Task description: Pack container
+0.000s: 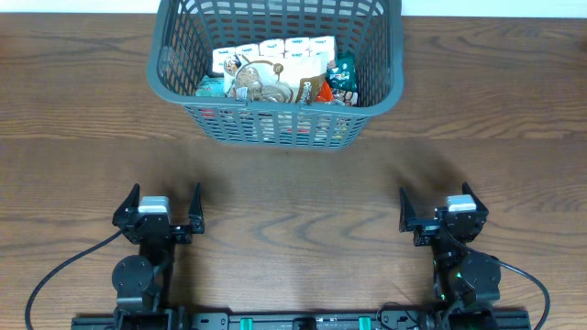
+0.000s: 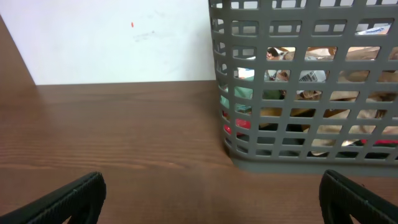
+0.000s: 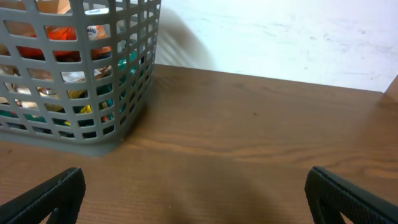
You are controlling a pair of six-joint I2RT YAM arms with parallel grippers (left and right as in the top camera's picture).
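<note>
A brown wooden worktop (image 1: 293, 183) is seen from above, and almost the whole overhead view is filled by it. A large dark grey basket (image 1: 275, 126) with slotted sides is placed upright at 12 o'clock on the worktop, and its far edge is cut off by the border of the view. From the left wrist camera the basket (image 2: 298, 93) is seen at about 2 o'clock, in front of a white wall (image 2: 112, 43). From the right wrist camera the basket (image 3: 74, 93) is seen at about 10 o'clock.

The left gripper (image 1: 165, 192) is found at 7 o'clock on the worktop and the right gripper (image 1: 437, 192) at 5 o'clock. Both are kept well apart from the basket and are pointed towards 12 o'clock. The jaws of each gripper are spread wide, and nothing is held between them. A black cable (image 1: 55, 275) is seen beside the left arm at 8 o'clock.

Inside the basket many snack packets (image 1: 266, 87) are piled. A row of white packets (image 1: 275, 50) is laid along the 12 o'clock side, and a green packet (image 1: 342, 75) is seen at the 3 o'clock side.
</note>
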